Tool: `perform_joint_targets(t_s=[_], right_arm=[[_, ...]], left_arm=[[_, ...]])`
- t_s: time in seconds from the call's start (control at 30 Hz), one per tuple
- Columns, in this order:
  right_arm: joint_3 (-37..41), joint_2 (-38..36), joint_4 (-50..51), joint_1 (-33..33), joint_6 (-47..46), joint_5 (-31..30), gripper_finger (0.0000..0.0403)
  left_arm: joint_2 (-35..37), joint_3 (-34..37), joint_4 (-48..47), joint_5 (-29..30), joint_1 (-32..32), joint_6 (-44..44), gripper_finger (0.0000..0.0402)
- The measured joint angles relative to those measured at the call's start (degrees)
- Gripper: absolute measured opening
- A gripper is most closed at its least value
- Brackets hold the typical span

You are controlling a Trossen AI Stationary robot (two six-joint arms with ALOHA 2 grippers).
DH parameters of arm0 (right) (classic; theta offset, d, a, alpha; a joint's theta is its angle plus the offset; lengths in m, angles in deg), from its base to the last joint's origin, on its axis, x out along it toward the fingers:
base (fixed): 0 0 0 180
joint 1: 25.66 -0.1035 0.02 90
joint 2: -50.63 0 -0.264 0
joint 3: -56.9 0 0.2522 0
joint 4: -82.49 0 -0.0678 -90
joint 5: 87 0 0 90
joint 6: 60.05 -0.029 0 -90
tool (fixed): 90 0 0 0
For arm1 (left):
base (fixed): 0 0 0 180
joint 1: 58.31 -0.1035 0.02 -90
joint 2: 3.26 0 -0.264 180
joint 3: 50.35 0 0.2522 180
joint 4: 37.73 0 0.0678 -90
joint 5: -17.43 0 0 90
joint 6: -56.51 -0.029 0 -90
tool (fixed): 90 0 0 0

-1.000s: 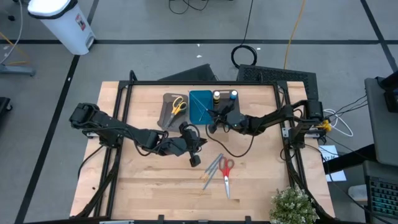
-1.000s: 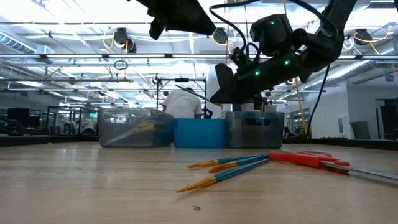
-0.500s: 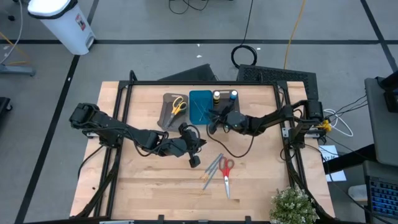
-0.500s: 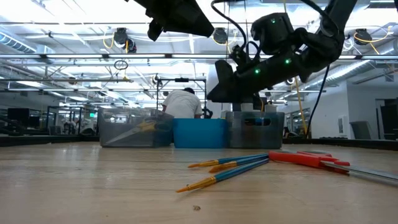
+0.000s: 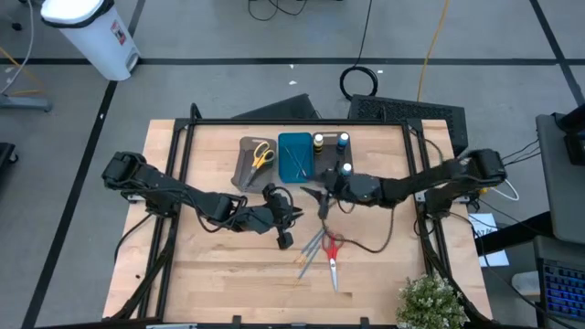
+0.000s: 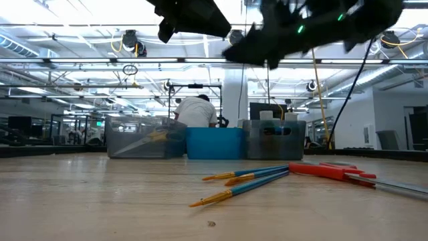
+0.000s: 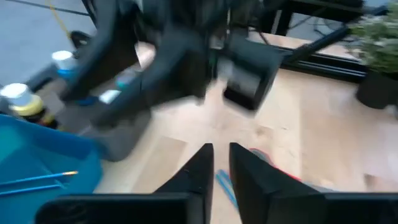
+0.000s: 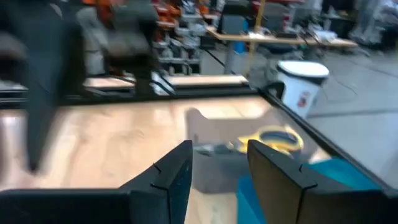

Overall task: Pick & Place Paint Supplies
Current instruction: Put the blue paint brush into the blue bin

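Three trays stand in a row at the table's (image 5: 210, 265) twelve o'clock: a grey tray (image 5: 247, 164) holding one yellow scissors (image 5: 262, 153), a blue tray (image 5: 294, 157) holding brushes (image 5: 297, 160), and a tray (image 5: 331, 151) with three bottles (image 5: 318, 141). Toward five o'clock of the centre lie one red scissors (image 5: 332, 253) and about three brushes on the wood (image 5: 311, 249). The right gripper (image 5: 321, 200) hangs above the table at six o'clock of the trays, fingers (image 8: 273, 177) apart, empty. The left gripper (image 5: 291, 217) hovers just beside the loose brushes, fingers (image 7: 193, 174) nearly closed, holding nothing.
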Motion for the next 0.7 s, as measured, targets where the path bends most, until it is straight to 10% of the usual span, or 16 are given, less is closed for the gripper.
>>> perform_joint_targets(t_s=[0.4,0.7], right_arm=[[-0.02,-20.41,16.55,-11.02,0.69,-0.23,0.0149],[0.04,-22.18,18.25,-14.2,2.4,-0.63,0.0143]], left_arm=[[-14.82,0.04,4.97,-12.42,2.51,3.63,0.0209],[-24.53,-0.03,5.01,-14.69,4.84,3.55,0.0227]])
